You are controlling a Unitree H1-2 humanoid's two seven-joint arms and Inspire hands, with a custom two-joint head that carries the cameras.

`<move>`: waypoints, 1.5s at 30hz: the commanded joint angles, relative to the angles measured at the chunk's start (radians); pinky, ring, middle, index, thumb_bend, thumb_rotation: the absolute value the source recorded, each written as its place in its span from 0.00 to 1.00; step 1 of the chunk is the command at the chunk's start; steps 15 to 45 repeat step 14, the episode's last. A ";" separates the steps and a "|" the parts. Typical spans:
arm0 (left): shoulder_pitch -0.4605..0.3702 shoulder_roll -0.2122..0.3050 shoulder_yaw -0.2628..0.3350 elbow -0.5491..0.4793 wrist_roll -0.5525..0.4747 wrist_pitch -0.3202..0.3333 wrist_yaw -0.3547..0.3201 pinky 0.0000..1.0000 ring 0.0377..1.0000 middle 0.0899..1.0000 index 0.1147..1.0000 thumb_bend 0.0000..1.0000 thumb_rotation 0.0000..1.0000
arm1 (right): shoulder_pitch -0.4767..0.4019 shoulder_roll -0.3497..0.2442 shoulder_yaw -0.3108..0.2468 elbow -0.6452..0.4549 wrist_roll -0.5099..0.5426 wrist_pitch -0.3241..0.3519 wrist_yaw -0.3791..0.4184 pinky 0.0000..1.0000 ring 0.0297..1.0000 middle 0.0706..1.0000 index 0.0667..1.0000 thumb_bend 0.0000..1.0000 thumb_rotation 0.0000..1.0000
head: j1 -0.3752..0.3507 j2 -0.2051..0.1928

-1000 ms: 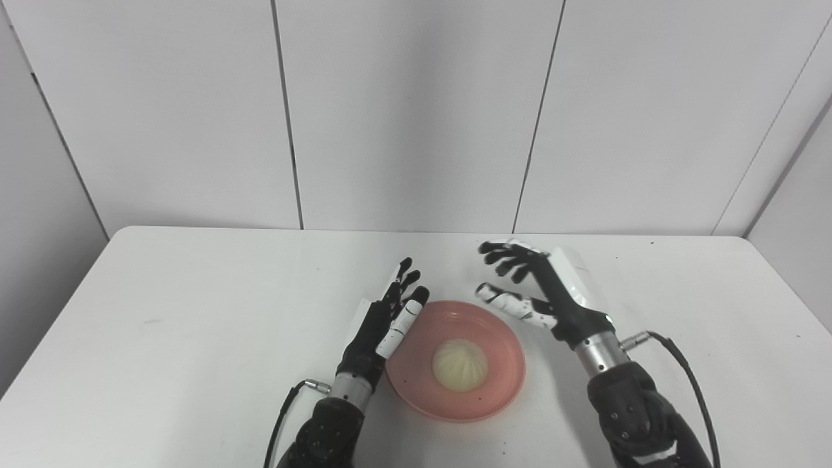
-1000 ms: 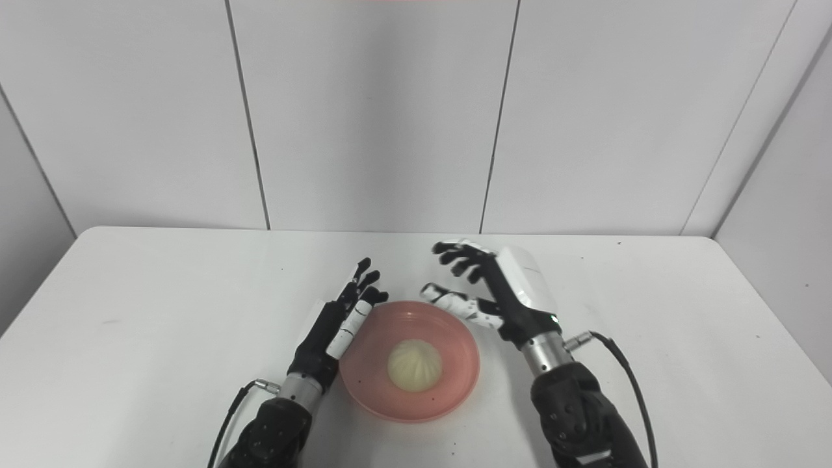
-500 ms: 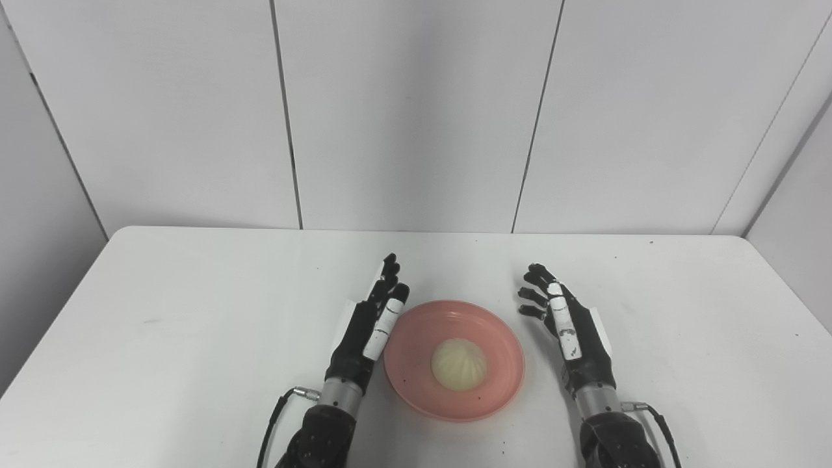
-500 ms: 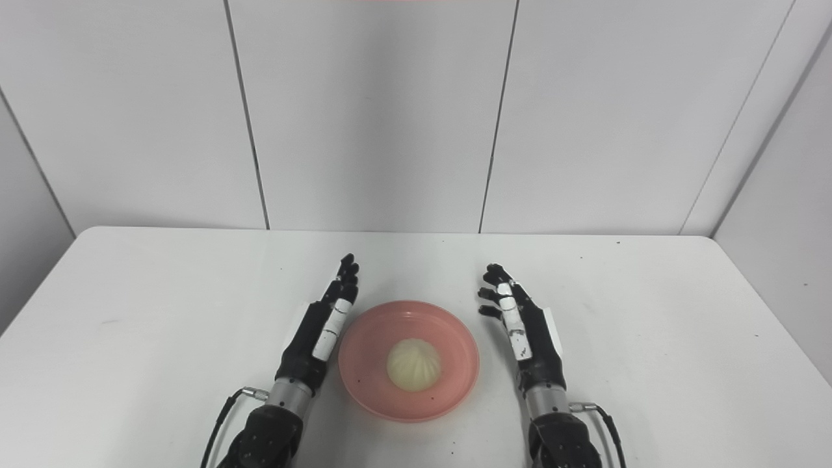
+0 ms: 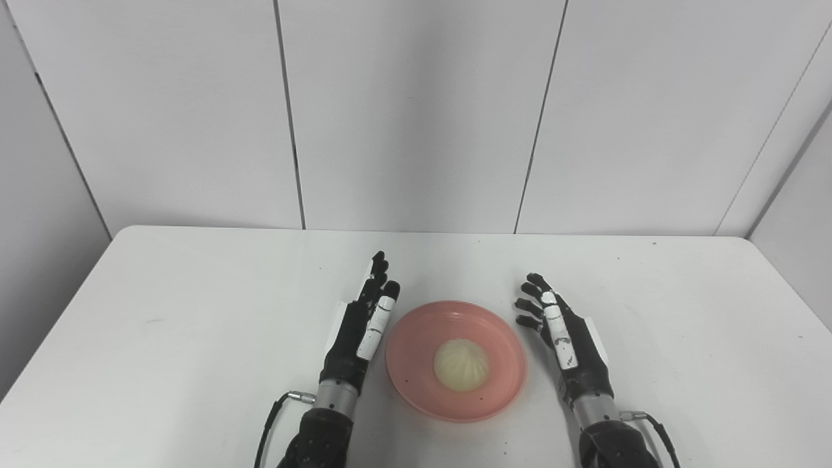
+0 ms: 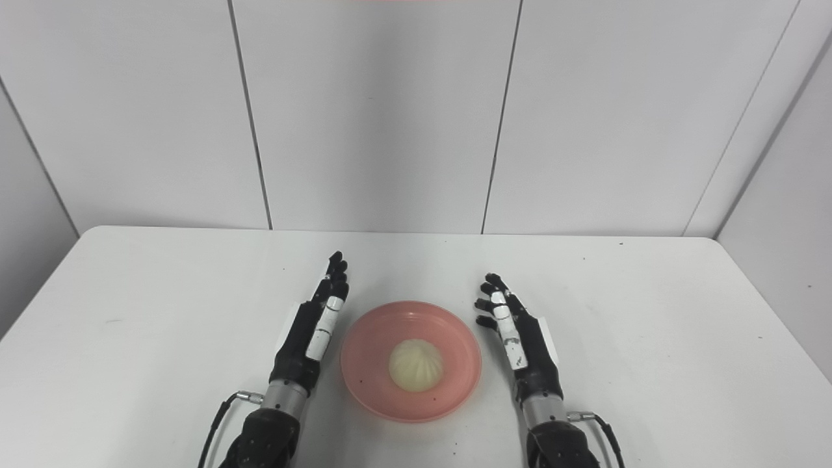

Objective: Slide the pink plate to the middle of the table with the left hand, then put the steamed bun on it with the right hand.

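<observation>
Table [image 5: 195, 305]: a white top, with grey wall panels [image 5: 416, 110] standing along its 12 o'clock edge.
Pink plate [image 5: 416, 374]: it lay flat on the table in the near middle, between the two hands.
Steamed bun [image 5: 460, 364]: it sat inside the plate, about at its centre, pale and round with pleats on top.
Left hand [image 5: 359, 328]: it stood at the plate's 9 o'clock, just beside the rim; whether it touched the rim could not be told. The fingers were stretched out straight toward 12 o'clock and held nothing.
Right hand [image 5: 567, 338]: it stood at the plate's 3 o'clock, a little apart from the rim. Its fingers were spread loosely, pointing toward 11 o'clock, and it was empty.
Cables [image 5: 273, 416]: a thin dark lead ran from each wrist toward the 6 o'clock edge of the view.
</observation>
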State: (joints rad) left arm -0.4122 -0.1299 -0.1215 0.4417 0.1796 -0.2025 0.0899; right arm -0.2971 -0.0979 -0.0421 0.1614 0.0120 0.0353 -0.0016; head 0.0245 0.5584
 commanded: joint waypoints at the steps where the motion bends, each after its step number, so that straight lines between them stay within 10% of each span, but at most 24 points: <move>1: 0.007 -0.006 0.010 0.017 -0.009 0.006 0.017 1.00 1.00 1.00 1.00 0.69 1.00 | -0.010 0.008 0.006 -0.020 -0.007 0.033 0.001 0.77 0.82 0.87 0.87 0.80 1.00 | 0.001 0.001; 8: 0.009 -0.011 0.018 0.003 -0.011 0.030 0.003 1.00 1.00 1.00 1.00 0.70 1.00 | -0.006 0.012 0.013 -0.029 -0.017 0.018 -0.007 0.77 0.83 0.88 0.87 0.80 1.00 | 0.001 0.004; 14: 0.014 -0.013 0.024 -0.009 -0.021 0.046 -0.005 1.00 1.00 1.00 1.00 0.70 1.00 | 0.005 0.026 0.004 0.020 -0.026 -0.158 -0.038 0.80 0.84 0.88 0.89 0.74 1.00 | -0.001 0.007; 45: 0.014 -0.013 0.024 -0.009 -0.021 0.046 -0.005 1.00 1.00 1.00 1.00 0.70 1.00 | 0.005 0.026 0.004 0.020 -0.026 -0.158 -0.038 0.80 0.84 0.88 0.89 0.74 1.00 | -0.001 0.007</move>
